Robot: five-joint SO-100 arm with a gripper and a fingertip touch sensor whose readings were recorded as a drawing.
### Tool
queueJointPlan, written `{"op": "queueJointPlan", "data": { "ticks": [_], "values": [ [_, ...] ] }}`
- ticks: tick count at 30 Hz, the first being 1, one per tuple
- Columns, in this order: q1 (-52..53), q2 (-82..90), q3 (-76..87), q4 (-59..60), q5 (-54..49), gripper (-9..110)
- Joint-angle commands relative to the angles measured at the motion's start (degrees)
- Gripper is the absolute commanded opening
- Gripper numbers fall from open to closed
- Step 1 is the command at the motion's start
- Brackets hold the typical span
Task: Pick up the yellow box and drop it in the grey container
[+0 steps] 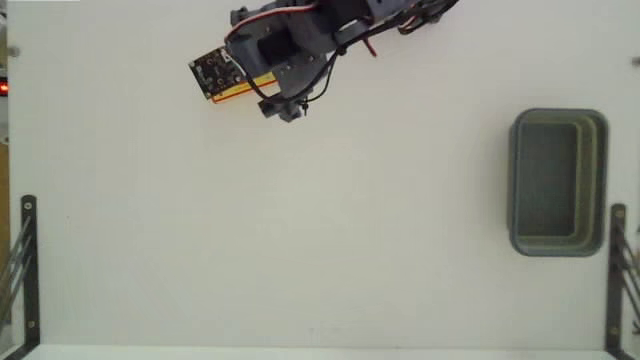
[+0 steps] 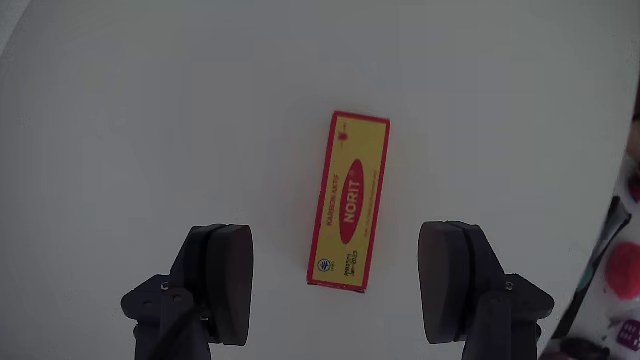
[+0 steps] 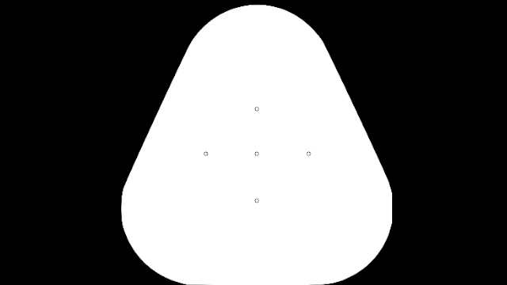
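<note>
Wrist view shows my gripper spread wide, straddling the yellow box flat on the table; closing off-centre could spin it away, far from the grey container

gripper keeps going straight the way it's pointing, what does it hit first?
Likely the small yellow box with the red oval label, lying flat between the open gripper's fingers on the white table. Height above it is unclear.

The fixed view looks straight down from high up on the whole table. The wrist view looks down close; both share the yellow box, at eleven o'clock in the fixed view.
</note>
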Motion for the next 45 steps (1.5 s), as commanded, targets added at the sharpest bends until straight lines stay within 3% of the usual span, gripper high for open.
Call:
{"op": "queueJointPlan", "data": {
  "ticks": [1,25,45],
  "values": [
    [0.48,3.14,2.44,-3.52,0.26,110],
    [0.48,3.74,22.66,-23.15,0.26,110],
    [0.48,3.51,23.5,-24.21,0.26,110]
  ]
}}
